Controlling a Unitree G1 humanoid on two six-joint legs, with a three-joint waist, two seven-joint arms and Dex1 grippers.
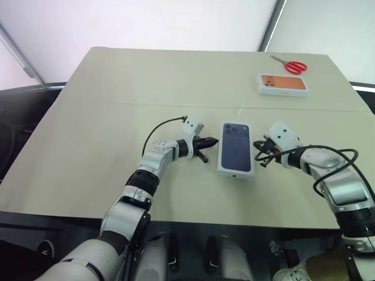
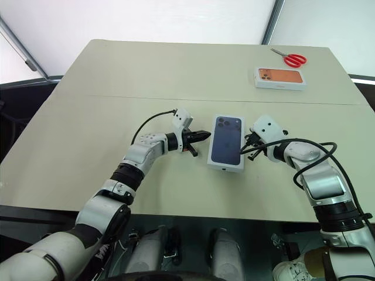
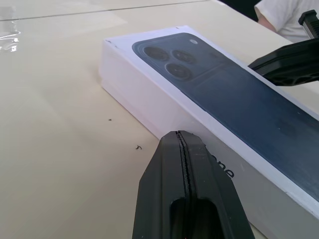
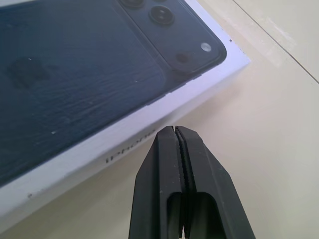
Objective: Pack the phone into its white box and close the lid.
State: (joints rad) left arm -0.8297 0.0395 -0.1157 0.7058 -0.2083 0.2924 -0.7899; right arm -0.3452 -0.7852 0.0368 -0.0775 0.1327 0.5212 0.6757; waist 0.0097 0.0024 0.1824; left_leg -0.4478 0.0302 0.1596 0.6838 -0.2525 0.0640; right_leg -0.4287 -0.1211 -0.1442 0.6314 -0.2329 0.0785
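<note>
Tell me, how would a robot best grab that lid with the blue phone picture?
Probably by the lid's two long white side walls, one gripper from each side. It lies flat on the table, and the left gripper and right gripper, both shut, already flank it.
</note>
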